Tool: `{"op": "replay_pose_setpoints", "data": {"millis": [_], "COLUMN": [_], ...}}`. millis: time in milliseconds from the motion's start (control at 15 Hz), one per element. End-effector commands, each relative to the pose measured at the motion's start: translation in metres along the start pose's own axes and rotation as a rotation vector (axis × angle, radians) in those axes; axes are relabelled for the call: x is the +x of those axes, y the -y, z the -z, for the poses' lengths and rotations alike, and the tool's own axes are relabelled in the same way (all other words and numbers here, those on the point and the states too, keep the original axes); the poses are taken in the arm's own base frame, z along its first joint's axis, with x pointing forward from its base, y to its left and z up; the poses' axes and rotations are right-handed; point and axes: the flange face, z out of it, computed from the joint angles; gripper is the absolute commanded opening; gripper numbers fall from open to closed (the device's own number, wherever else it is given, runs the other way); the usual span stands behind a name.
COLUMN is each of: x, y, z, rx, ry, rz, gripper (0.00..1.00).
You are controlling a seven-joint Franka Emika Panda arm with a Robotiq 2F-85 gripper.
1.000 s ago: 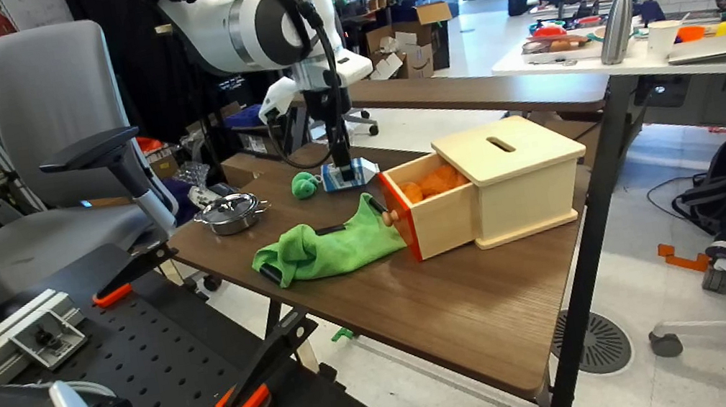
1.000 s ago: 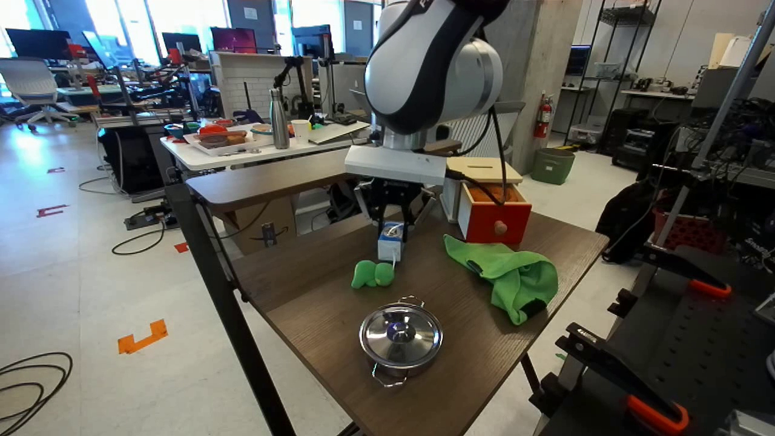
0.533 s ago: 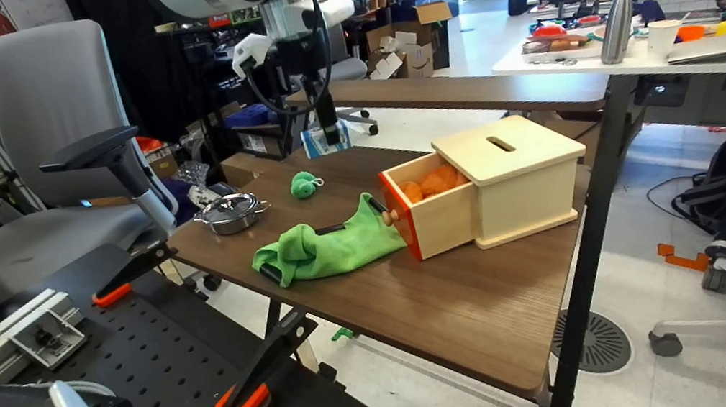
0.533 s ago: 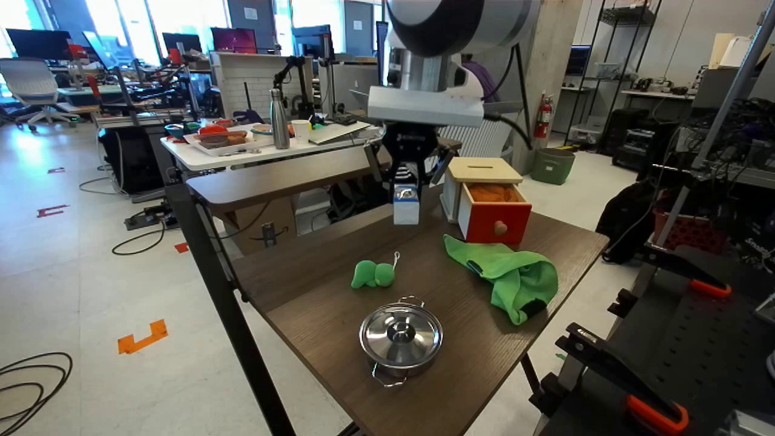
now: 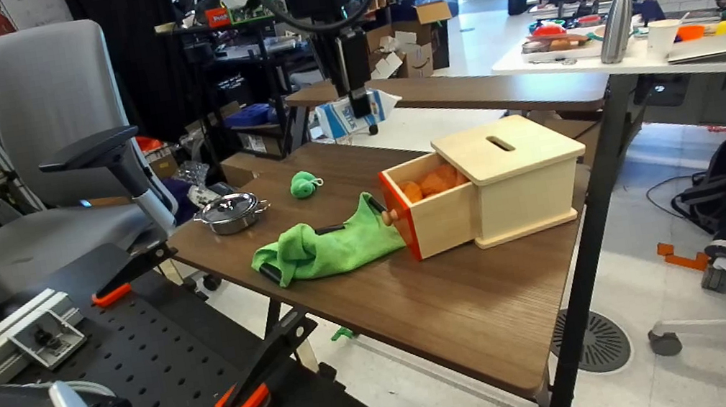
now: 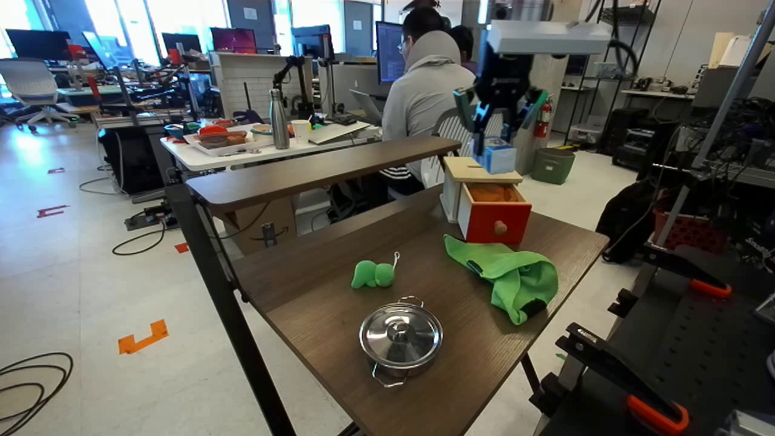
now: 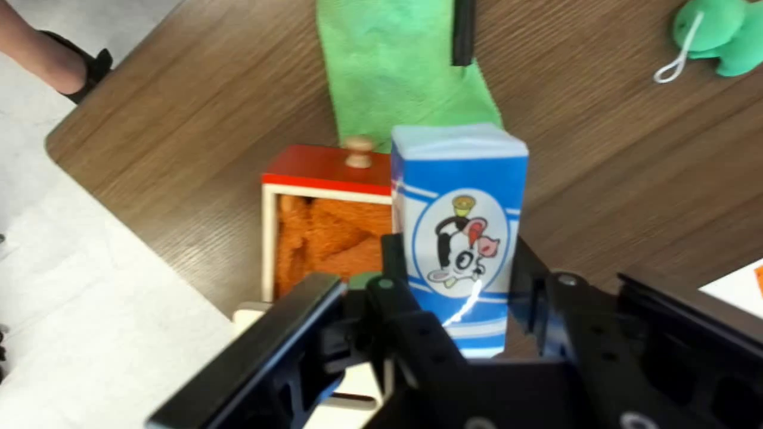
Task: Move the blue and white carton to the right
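Carton (image 7: 459,238) is up in the air near the box (image 5: 519,200), squeezed in the gripper (image 7: 458,256), with the cloth (image 5: 338,251) just by the box's sticking-out drawer (image 6: 493,225), the toy (image 6: 366,274) and pot (image 6: 401,342) farther from the box, and the carton's cow picture (image 7: 464,250) showing only in the wrist view.

The blue and white carton (image 7: 460,238), with a cartoon cow in a white oval on one long face, hung clear of the desk (image 5: 482,308), pinched at its sides by the end effector (image 7: 458,259); in an exterior view its body (image 5: 335,120) lay slightly tilted.
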Motion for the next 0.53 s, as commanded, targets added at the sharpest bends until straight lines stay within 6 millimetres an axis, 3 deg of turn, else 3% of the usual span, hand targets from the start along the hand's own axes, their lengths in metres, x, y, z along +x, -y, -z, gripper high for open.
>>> {"op": "replay_pose_setpoints", "data": {"millis": [0, 267, 467], "x": [-0.007, -0.009, -0.006], "y": [-0.079, -0.157, -0.201], "z": [0.008, -0.023, -0.057], "rx": [-0.037, -0.062, -0.068], "ry": [0.019, 0.066, 0.103], "rz": [0.012, -0.034, -0.088], "gripper": [0.17, 0.17, 0.17]}}
